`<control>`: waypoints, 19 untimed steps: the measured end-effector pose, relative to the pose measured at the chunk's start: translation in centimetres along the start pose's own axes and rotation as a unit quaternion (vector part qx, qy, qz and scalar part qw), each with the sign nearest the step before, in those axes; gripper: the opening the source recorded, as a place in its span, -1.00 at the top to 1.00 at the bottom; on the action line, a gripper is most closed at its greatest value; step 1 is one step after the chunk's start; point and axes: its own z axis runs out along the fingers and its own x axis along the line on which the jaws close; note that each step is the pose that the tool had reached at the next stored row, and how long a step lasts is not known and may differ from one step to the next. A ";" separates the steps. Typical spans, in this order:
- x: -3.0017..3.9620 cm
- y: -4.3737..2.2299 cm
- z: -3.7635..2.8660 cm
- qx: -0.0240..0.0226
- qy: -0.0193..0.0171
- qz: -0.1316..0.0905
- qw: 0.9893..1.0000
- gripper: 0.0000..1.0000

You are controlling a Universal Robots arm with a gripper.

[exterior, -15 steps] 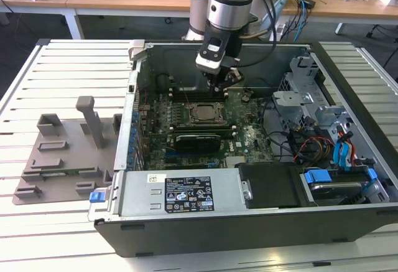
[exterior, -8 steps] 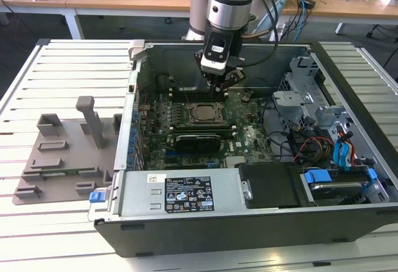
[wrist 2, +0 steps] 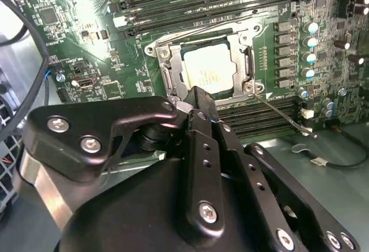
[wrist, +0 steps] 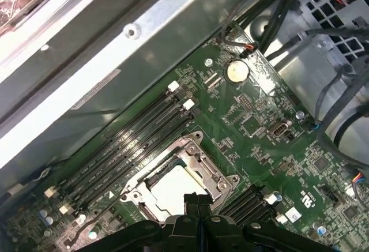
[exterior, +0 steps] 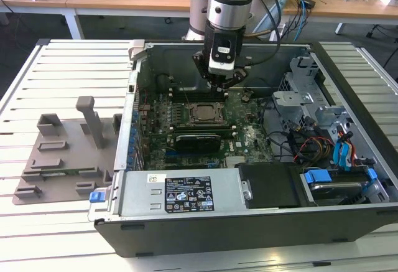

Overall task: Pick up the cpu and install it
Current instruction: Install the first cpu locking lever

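The cpu (exterior: pixel 202 112) is a silvery square chip lying flat inside the metal socket frame on the green motherboard (exterior: pixel 239 136), inside the open computer case. In both wrist views it shows in the socket (wrist 2: pixel 210 70) (wrist: pixel 172 191), with the retaining frame around it and a thin wire lever (wrist 2: pixel 277 111) beside it. My gripper (exterior: pixel 224 86) hangs just above the board, slightly behind the socket. Its black fingertips (wrist 2: pixel 195 97) (wrist: pixel 197 200) are pressed together and hold nothing, a short way off the chip's edge.
A black graphics card (exterior: pixel 198 140) lies in front of the socket. Memory slots (wrist: pixel 132 142) run behind it. Cables and drive bays (exterior: pixel 323 135) fill the exterior view's right of the case. A grey plastic tray (exterior: pixel 62 154) sits on the slatted table at the left.
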 end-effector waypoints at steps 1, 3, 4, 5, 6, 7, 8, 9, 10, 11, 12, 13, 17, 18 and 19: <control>0.00 0.00 0.00 0.000 0.000 -0.008 1.000 0.79; 0.00 0.00 0.00 0.000 -0.001 -0.025 1.000 0.79; 0.00 0.00 0.00 0.000 -0.002 -0.032 0.999 0.79; 0.00 0.00 0.00 0.000 -0.002 -0.041 0.999 0.79; 0.00 0.00 0.00 0.000 -0.002 -0.048 0.999 0.79; -0.01 0.00 0.00 -0.001 -0.003 -0.053 0.999 0.79; -0.01 0.01 0.00 -0.001 -0.003 -0.063 0.998 0.79; -0.01 0.01 0.00 -0.001 -0.003 -0.069 0.998 0.79; -0.01 0.01 0.00 -0.001 -0.004 -0.078 0.997 0.79; -0.01 0.01 0.00 -0.001 -0.004 -0.085 0.996 0.79; -0.01 0.01 0.00 -0.001 -0.005 -0.091 0.996 0.79; -0.01 0.01 0.00 -0.001 -0.005 -0.095 0.995 0.79; -0.01 0.01 0.00 -0.001 -0.006 -0.122 0.993 0.79; -0.01 0.01 0.00 -0.001 -0.006 -0.129 0.992 0.79; -0.02 0.01 0.00 -0.001 -0.007 -0.135 0.991 0.79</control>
